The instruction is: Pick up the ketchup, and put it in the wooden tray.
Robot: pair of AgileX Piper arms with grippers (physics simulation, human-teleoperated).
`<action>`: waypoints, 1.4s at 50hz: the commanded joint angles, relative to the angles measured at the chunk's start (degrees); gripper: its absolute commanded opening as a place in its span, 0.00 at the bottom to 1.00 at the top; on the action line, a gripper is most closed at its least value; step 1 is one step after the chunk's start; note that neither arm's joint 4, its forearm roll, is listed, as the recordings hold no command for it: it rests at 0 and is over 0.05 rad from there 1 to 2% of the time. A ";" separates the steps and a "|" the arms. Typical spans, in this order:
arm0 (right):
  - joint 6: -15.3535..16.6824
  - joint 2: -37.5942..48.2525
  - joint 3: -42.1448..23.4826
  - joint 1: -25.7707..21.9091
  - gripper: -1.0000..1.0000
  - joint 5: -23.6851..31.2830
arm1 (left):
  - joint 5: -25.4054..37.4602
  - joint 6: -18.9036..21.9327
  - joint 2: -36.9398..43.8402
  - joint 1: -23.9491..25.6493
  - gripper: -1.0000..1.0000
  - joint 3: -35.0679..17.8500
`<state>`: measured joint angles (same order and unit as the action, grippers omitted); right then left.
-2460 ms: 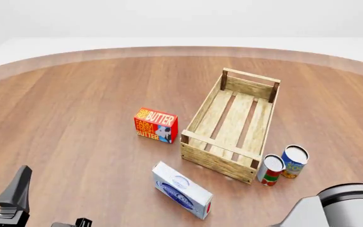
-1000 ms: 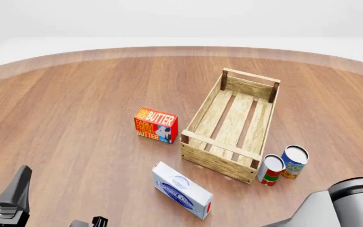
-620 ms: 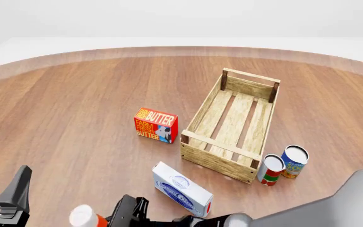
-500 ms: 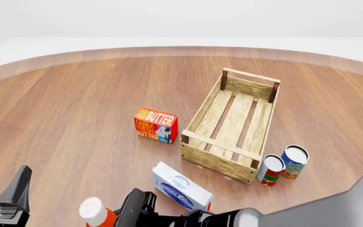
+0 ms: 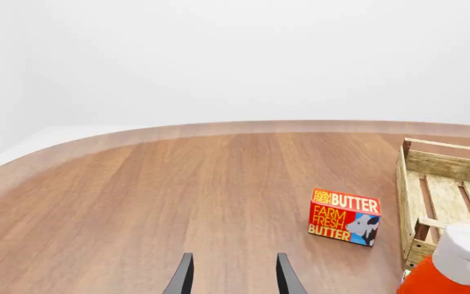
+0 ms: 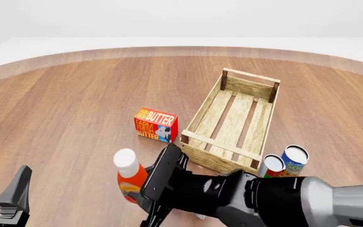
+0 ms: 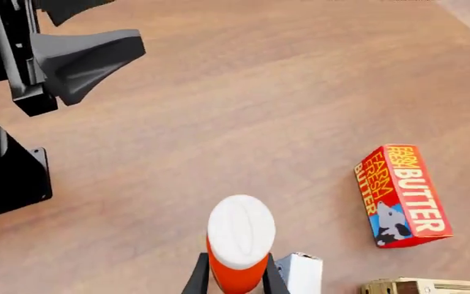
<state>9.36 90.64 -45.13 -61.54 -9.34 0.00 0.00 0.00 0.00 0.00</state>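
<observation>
Right pincer (image 7: 233, 278): pinching the ketchup (image 6: 130, 176) upright above the desk (image 6: 74, 109).
Left pincer (image 5: 231, 275): spread, holding nothing.
Tray (image 6: 232, 124): at two o'clock from the ketchup.

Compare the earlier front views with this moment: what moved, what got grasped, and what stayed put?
The right gripper, shut on the ketchup, has carried it up from the near edge and forward, toward the tray. The right arm now hides the white box that lay in front of the tray. The butter box, both cans, the tray and the left gripper, open and idle, are unchanged.
</observation>
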 commanded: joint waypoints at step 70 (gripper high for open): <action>0.32 -1.23 -7.80 44.93 0.00 7.75 | 0.00 0.00 0.00 0.00 1.00 0.00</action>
<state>11.76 88.31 -54.08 -18.64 0.64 0.00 0.00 0.00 0.00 0.00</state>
